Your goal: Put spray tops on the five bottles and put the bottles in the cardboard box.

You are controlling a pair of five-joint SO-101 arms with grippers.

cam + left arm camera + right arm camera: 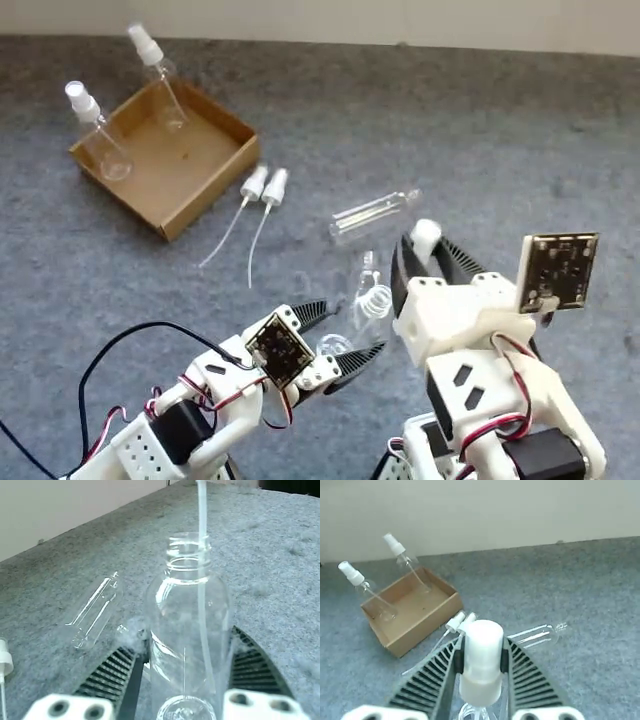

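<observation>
Two capped bottles (100, 140) in the cardboard box (215, 195) far left, my left hand (340, 335) clamps a third bottle (187, 630) near centre, my right hand (482, 652) pinches a spray top (482, 635) at its neck, two bare bottles (375, 213) and two loose tops (265, 185) to go

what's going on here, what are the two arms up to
The left claw holds a clear bottle upright above the table. The right claw grips a white spray top above it. The top's tube runs down into the bottle's neck, and the top is not seated yet. Two capped bottles stand in the cardboard box. Two other uncapped bottles lie on the table, and two loose spray tops lie beside the box.
</observation>
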